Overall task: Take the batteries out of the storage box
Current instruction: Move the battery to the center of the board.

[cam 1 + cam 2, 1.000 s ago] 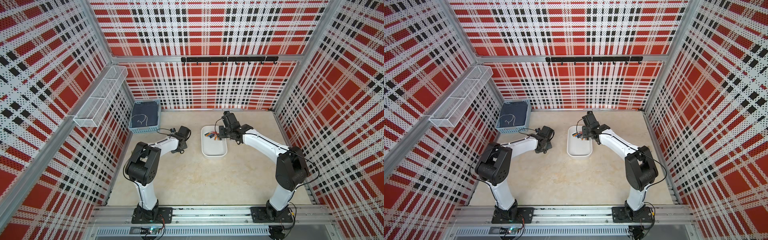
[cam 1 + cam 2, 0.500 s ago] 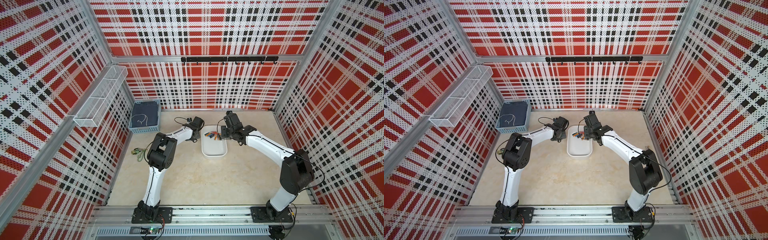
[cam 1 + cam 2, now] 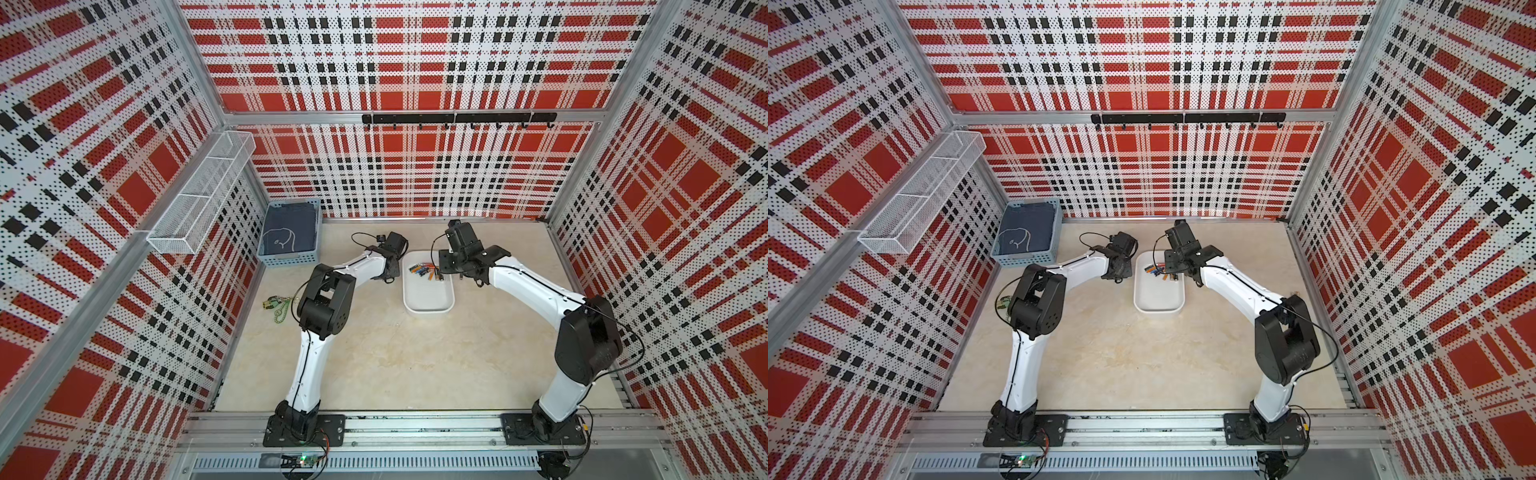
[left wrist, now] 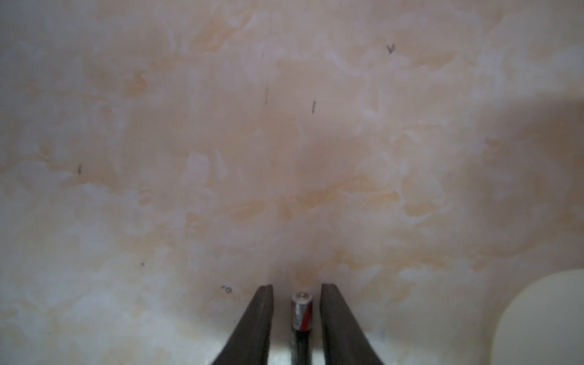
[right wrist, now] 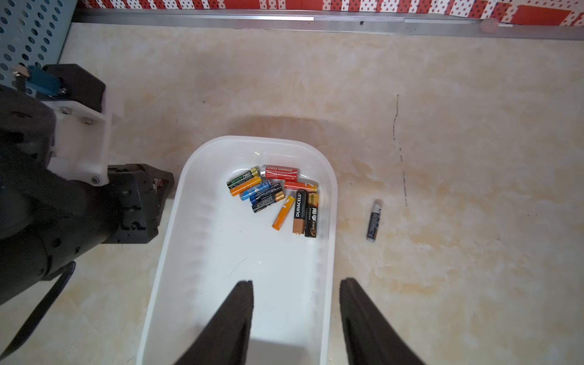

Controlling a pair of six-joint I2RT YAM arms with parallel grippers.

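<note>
The left arm (image 3: 309, 365) and right arm (image 3: 528, 286) share glossy white links, bulky black joints and thin black looping cables. The right tool (image 5: 297, 281) has dark, tapered, ribbed fingers (image 5: 360, 316); behind the left tool (image 4: 297, 285) sits a white screwed bracket (image 5: 79, 132).

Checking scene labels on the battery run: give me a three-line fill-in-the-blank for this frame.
1. Most batteries lie ___ the white storage box.
2. The right gripper hangs above the box, empty, with its jaws ___.
3. Between the parted fingers of the left gripper shows one small ___.

Missing words: inside; open; battery.
</note>
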